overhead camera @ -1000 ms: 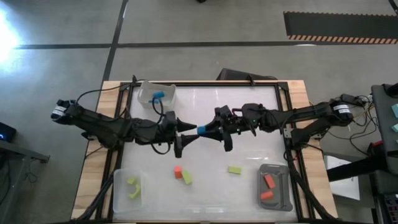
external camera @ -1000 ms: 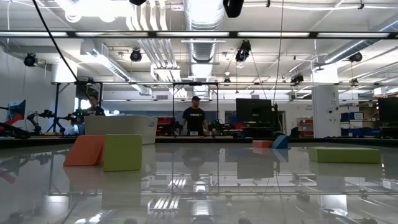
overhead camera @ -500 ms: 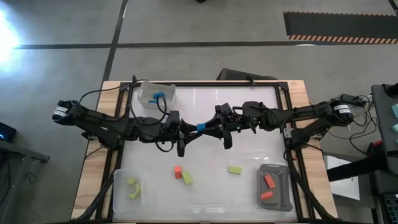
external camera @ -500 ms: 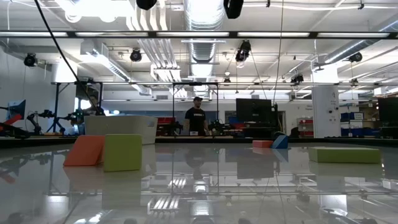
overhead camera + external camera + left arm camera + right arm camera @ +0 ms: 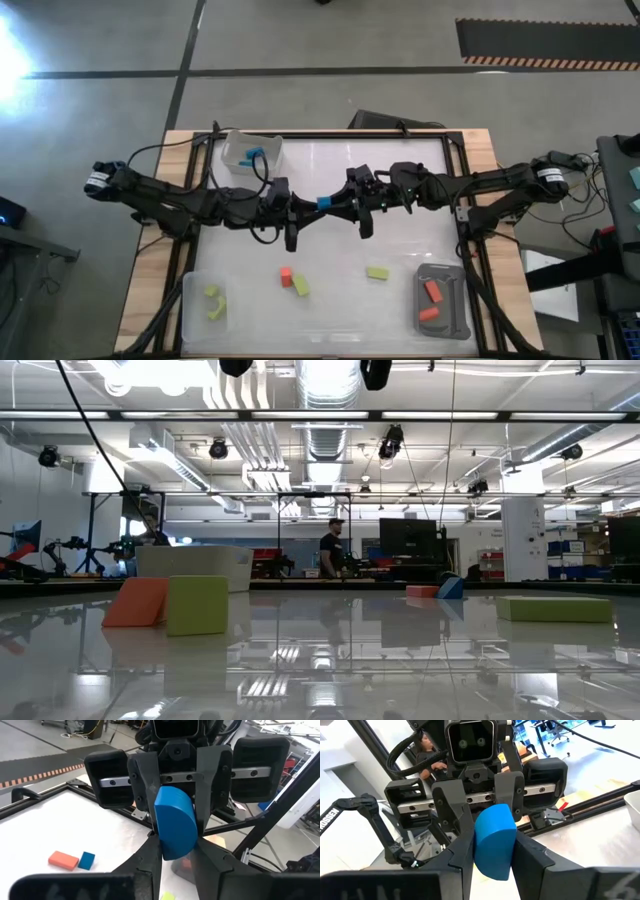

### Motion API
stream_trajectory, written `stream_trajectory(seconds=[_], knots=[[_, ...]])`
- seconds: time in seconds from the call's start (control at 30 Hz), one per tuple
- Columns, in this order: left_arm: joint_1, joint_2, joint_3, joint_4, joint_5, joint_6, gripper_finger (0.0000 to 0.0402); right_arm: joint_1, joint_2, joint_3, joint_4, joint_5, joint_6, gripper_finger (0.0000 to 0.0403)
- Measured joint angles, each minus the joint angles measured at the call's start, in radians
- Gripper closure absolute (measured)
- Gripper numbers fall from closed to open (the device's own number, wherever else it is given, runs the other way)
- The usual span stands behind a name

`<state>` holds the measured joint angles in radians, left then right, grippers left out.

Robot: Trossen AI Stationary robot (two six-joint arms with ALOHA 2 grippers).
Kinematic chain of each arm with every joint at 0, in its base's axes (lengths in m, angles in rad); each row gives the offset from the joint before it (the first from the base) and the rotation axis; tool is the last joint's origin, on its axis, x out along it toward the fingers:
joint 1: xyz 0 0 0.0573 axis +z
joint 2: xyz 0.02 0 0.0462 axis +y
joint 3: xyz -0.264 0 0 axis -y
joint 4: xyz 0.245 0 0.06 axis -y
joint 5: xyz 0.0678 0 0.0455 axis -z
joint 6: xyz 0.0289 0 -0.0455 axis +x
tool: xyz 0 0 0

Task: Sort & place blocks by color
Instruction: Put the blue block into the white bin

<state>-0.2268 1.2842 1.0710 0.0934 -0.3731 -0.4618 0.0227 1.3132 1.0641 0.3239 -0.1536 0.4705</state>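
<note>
Above the middle of the bench (image 5: 400, 170), the left pincer (image 5: 308, 207) and right pincer (image 5: 335, 206) meet tip to tip, both clamped on one blue block (image 5: 324, 202).

12 blocks, 3 trays, 2 tools, 1 person.
Blue blocks (image 5: 324, 202): 4, counting two in a tray (image 5: 253, 154) and one seen low across the tabletop (image 5: 450, 587). Orange-red blocks (image 5: 286, 273): 4, one of them only in the low and left wrist views. Green blocks (image 5: 377, 272): 4. Clear trays (image 5: 228, 146): 2. Grey tray (image 5: 455, 305): 1. Left tool (image 5: 314, 207), right tool (image 5: 333, 204). Person (image 5: 330, 548) in the room behind.
</note>
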Motion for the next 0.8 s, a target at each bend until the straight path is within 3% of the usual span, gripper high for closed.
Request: stream_trajectory(seconds=[0.2,0.53,0.8], knots=[[0.003,0.0,0.0,0.002,0.001,-0.002,0.034,0.0,0.0,0.0,-0.001,0.0,0.0,0.0296],[0.003,0.0,0.0,0.008,0.007,-0.003,0.0393,-0.001,0.002,0.0,-0.004,0.004,-0.002,0.0255],[0.005,-0.004,0.002,0.011,-0.001,-0.003,0.0398,-0.001,0.004,0.0,-0.011,-0.008,-0.014,0.0331]])
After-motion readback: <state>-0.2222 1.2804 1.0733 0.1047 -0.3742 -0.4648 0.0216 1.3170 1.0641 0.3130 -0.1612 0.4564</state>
